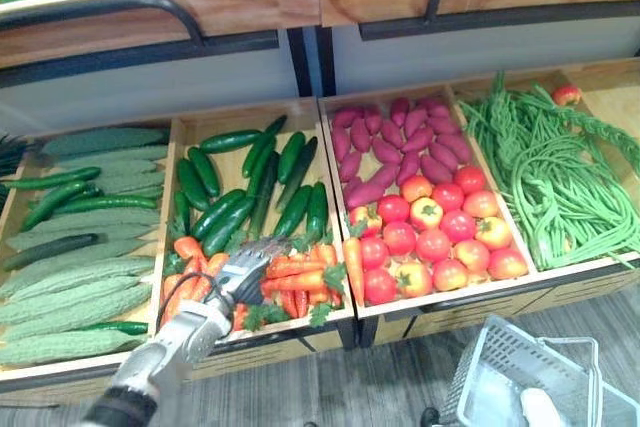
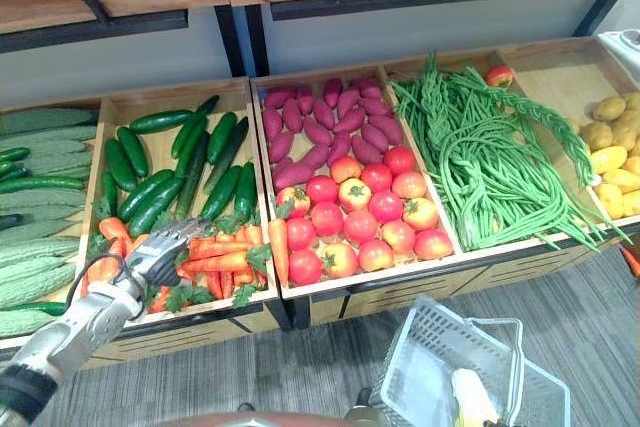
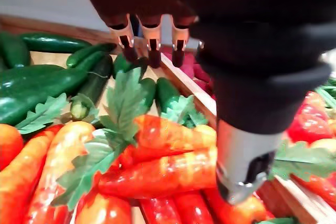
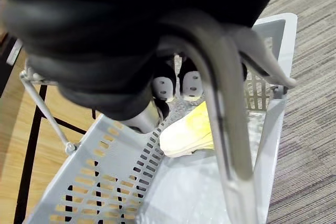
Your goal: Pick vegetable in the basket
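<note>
Starting at the far left, I see pale green ridged gourds [image 1: 75, 287] filling the first of the wooden display crates [image 1: 470, 304], with a few slim dark ones lying among them. The next crate holds dark green cucumbers [image 1: 215, 209] at the back and orange carrots with green leafy tops [image 1: 300, 282] at the front. The robot's left hand [image 1: 238, 275] hovers over those carrots with its fingers [image 3: 152, 45] straight and relaxed, grasping nothing. From the wrist view its thumb hangs just above the carrot pile, and I cannot tell whether it touches. In the crate to the right, purple sweet potatoes [image 1: 400, 142] lie behind red and orange-tinged tomatoes [image 1: 435, 242]. Beyond that is a tangle of long green beans [image 1: 560, 177], and at the far right edge are yellow potatoes [image 2: 615, 147]. Down on the grey striped carpet [image 2: 300, 377], in front of the tomatoes and beans, is the grey perforated plastic basket [image 2: 430, 347]. The right hand [image 4: 164, 88] is clenched round its curved grey handle [image 4: 226, 103]. One pale yellow vegetable [image 4: 189, 132] lies on the basket floor, and one carrot lies at the left edge of the tomato crate.
</note>
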Controlling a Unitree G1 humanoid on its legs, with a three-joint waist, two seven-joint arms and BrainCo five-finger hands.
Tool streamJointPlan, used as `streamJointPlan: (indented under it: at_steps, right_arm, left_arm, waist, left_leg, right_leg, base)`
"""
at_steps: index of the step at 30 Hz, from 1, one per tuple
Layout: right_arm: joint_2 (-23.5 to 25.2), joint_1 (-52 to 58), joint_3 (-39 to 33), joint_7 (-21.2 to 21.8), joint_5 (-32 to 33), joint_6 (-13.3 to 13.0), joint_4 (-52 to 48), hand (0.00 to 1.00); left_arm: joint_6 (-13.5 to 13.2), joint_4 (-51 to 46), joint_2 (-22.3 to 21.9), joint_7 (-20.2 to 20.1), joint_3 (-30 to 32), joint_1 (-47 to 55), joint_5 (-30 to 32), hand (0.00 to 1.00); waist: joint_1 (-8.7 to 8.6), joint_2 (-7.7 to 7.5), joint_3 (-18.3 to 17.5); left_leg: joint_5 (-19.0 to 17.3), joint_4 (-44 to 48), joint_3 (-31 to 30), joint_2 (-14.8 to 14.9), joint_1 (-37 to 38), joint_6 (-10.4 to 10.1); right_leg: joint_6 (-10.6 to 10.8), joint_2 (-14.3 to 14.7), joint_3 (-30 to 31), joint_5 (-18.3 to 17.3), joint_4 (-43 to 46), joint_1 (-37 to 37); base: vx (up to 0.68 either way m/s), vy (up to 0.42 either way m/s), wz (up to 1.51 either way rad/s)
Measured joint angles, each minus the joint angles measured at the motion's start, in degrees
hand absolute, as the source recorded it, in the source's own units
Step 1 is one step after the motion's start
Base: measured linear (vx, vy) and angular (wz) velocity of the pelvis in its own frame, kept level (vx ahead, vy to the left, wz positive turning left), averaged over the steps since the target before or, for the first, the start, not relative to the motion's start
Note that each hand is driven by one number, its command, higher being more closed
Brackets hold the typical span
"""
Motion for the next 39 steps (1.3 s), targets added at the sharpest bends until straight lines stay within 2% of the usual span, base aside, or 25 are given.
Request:
streamJointPlan:
  at_steps: [3,12,13,27,35,37,39]
  right_arm:
    - [0.7,-0.1,1.2,-0.2,0.0,0.0,-2.6,1.00]
    - [2.4,-2.9,2.4,-0.3,0.0,0.1,-3.3,1.00]
    - [2.4,-3.0,2.4,-0.3,0.1,0.1,-3.3,1.00]
    - [2.5,-3.0,3.6,-1.5,0.4,0.2,-2.7,1.00]
    - [2.3,-3.0,3.3,-1.6,0.1,0.2,-0.6,1.00]
    - [2.3,-3.0,2.5,-1.6,0.0,0.3,-0.4,1.00]
    - [2.2,-2.9,1.6,-2.4,-0.5,0.5,-0.4,1.00]
  left_arm:
    - [2.0,3.7,-1.7,0.3,-0.6,-4.2,1.3,0.00]
    - [5.7,16.0,-7.0,2.3,-4.0,-13.4,2.0,0.00]
    - [5.9,16.2,-7.2,2.3,-4.0,-13.4,2.0,1.00]
    - [6.3,20.3,-9.4,4.2,-3.9,-17.2,2.0,1.00]
    - [6.1,21.4,-9.9,4.0,-4.2,-17.2,2.0,1.00]
    - [6.2,20.4,-9.8,3.7,-4.1,-16.9,2.1,1.00]
    - [5.9,13.7,-8.2,3.0,-4.1,-14.0,2.1,1.00]
  waist:
    - [-0.03,-0.07,1.0]
    - [0.04,-0.12,3.1]
    - [0.04,-0.05,3.3]
    - [0.07,0.12,3.8]
    - [0.01,0.22,3.8]
    - [-0.03,0.35,3.7]
    - [-0.09,0.42,3.6]
  left_leg:
    - [0.0,0.0,0.7,-0.1,-0.8,0.0]
    - [-0.8,3.0,4.0,0.4,-3.8,-0.4]
    - [-0.9,3.3,4.2,0.5,-3.8,-0.4]
    - [-2.1,5.5,6.4,1.5,-4.6,-0.5]
    - [-2.1,4.8,6.1,1.2,-2.3,-0.5]
    - [-2.1,4.7,5.4,1.1,-2.1,-0.5]
    - [-2.1,4.6,5.2,1.1,-1.3,-0.5]
  right_leg:
    - [0.1,-0.1,0.5,0.2,0.0,-1.2]
    - [0.1,-0.8,3.2,0.4,2.4,-5.7]
    - [0.1,-0.8,3.5,0.4,2.7,-5.8]
    - [0.1,-0.2,5.3,0.5,4.1,-7.7]
    - [0.4,-0.3,4.7,0.6,2.8,-4.7]
    - [0.4,-0.4,4.3,0.6,2.6,-4.2]
    - [0.4,-0.4,3.8,0.6,2.3,-3.0]
  base:
    - [0.02,-0.008,-0.09]
    - [0.00,-0.011,-0.14]
    - [0.00,-0.017,-0.17]
    - [-0.03,-0.014,-0.07]
    - [0.02,0.000,0.03]
    - [0.02,-0.001,0.10]
    - [0.02,-0.001,0.09]
